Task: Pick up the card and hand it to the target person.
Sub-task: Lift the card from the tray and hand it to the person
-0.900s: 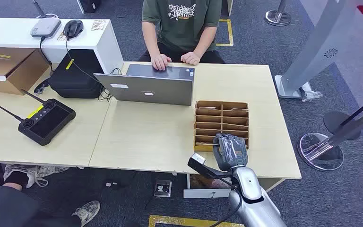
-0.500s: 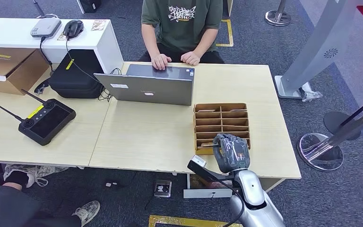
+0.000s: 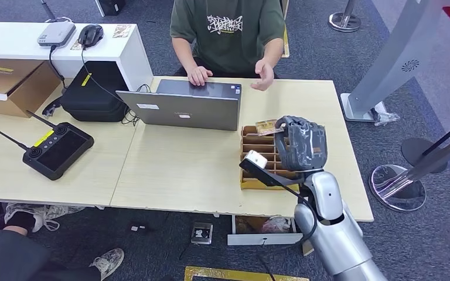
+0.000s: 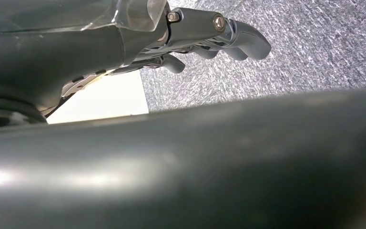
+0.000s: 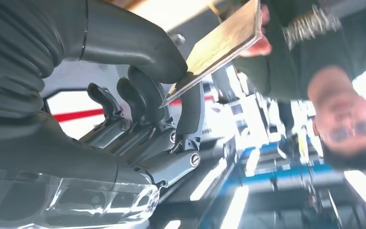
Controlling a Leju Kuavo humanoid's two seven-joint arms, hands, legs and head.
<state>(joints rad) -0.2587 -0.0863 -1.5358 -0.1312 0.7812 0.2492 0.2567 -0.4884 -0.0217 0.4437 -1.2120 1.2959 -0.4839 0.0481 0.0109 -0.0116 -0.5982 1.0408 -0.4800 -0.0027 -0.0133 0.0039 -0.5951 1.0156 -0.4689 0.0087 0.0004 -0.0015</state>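
We see the right hand (image 3: 300, 143) pinching the card (image 3: 266, 126) between thumb and fingers above the tray (image 3: 252, 182), near the person's hand (image 3: 263, 76). The left hand's (image 4: 190, 33) fingers curl loosely, holding nothing.

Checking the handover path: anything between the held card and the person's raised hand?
Nothing visible. The right hand holds the card above the divided box; the person's hand waits beyond bare table, and the laptop sits off to the side.

— What sits by the far edge of the light wooden table (image 3: 181, 170)?
— A grey open laptop (image 3: 183, 109) — and a black remote controller with antennas (image 3: 55, 148) near the front-left edge.
— Beyond?
— A black bag (image 3: 94, 91).
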